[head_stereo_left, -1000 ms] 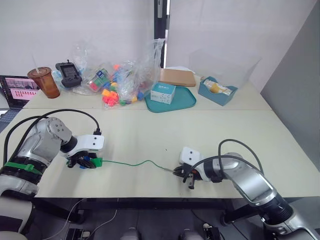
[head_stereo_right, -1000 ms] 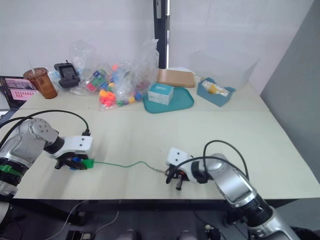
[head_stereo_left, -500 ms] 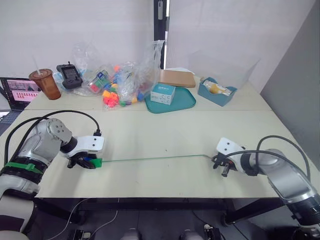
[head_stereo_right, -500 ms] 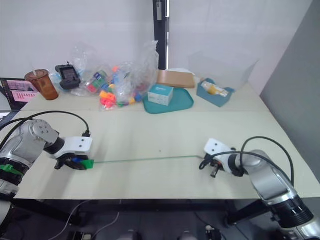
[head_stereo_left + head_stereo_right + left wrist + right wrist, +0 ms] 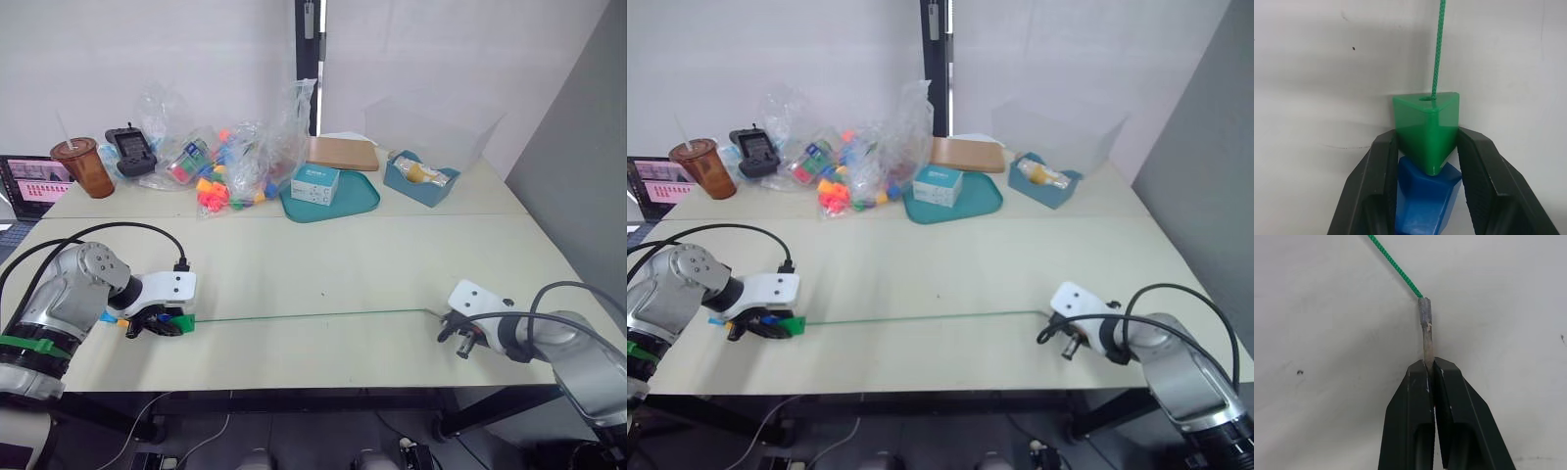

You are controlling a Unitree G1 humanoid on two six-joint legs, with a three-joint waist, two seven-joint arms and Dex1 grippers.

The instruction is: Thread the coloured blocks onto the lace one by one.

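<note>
The lace (image 5: 313, 314), a thin green cord, lies stretched straight across the table's front. Its stiff dark tip (image 5: 1425, 330) is pinched in my right gripper (image 5: 1431, 368), which is shut on it at the right (image 5: 447, 324). At the left, my left gripper (image 5: 168, 322) is shut on a green block (image 5: 1426, 128) with a dark blue block (image 5: 1425, 198) right behind it. The lace enters the hole in the green block's face. Small light blue and orange pieces (image 5: 113, 318) show just behind the left gripper, partly hidden.
At the back lie toy jumbles in clear plastic bags (image 5: 230, 162), a teal tray (image 5: 355, 203) with a small box, a blue bin (image 5: 421, 178), a brown cup (image 5: 80, 166), a black device (image 5: 129, 147) and a laptop (image 5: 27, 184) at the left edge.
My right gripper has carried the lace's tip far to the right, pulling the slack, wavy cord straight and taut. The left gripper has kept its hold on the blocks, shifting slightly left.
</note>
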